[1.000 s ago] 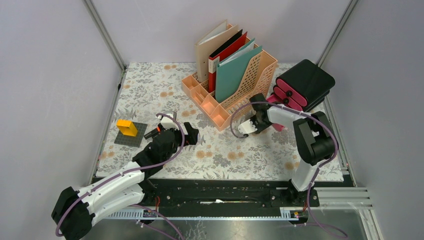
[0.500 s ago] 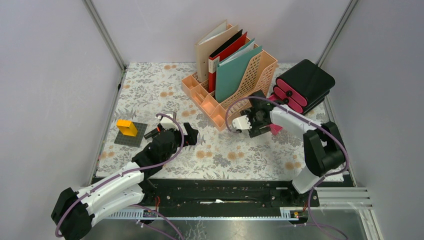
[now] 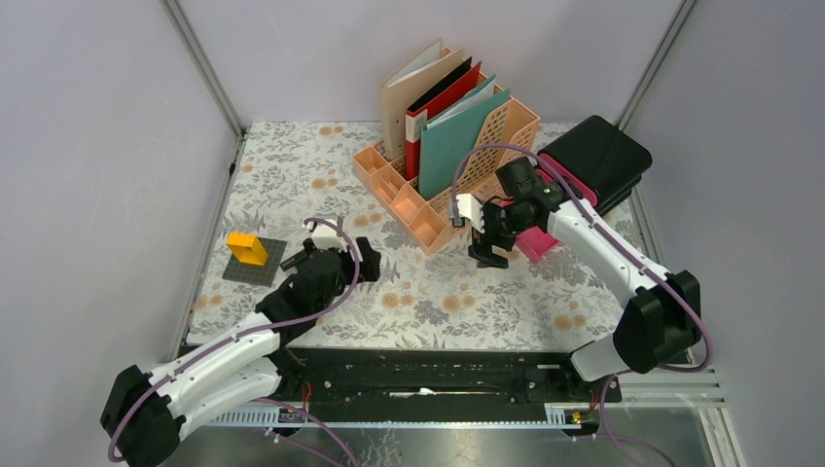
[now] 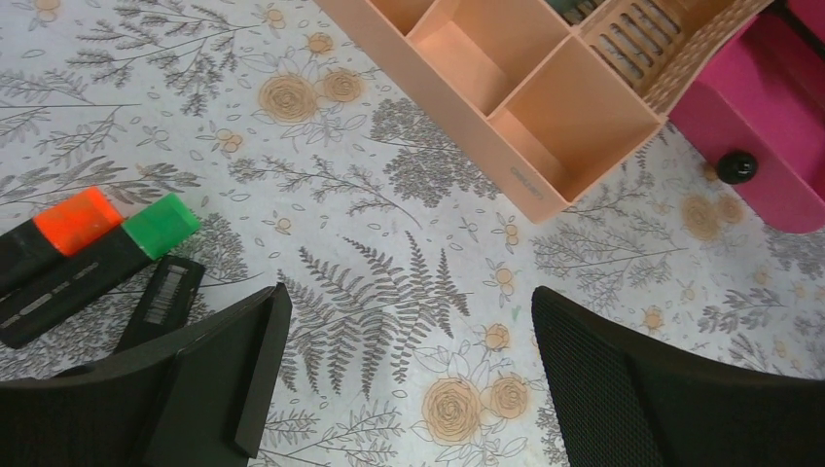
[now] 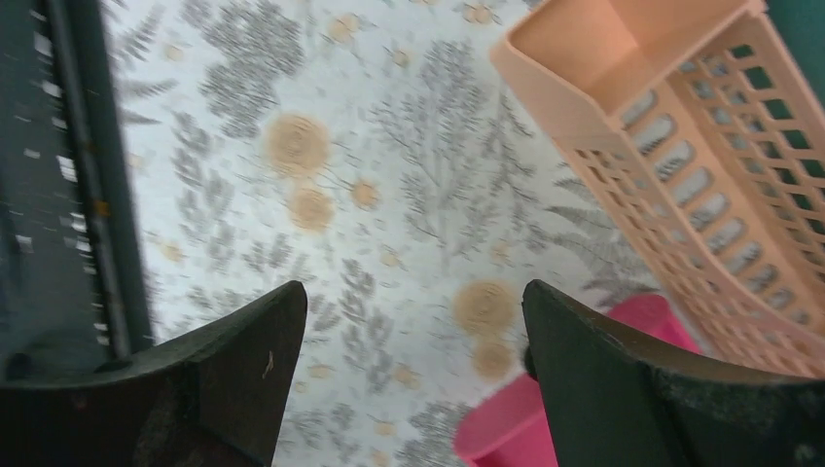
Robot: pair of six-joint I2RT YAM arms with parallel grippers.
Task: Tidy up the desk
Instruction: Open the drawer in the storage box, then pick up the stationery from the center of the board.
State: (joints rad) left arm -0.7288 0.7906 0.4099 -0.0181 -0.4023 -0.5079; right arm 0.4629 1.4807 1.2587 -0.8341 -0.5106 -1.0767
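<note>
left gripper (image 4: 404,321): jaws wide apart | right gripper (image 5: 413,302): jaws apart | desk (image 3: 292,165): below both grippers

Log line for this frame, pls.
left gripper: open, empty, beside highlighters | right gripper: open, empty, near open pink drawer

Robot lab cell, grey panel walls (image 3: 107,175), aluminium corner posts (image 3: 202,68), arm-mounting rail (image 3: 428,384)

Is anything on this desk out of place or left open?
Yes. One pink drawer of the black drawer box sticks far out, beside the file rack. Two markers lie loose on the desk while the rack's front compartments look empty.
</note>
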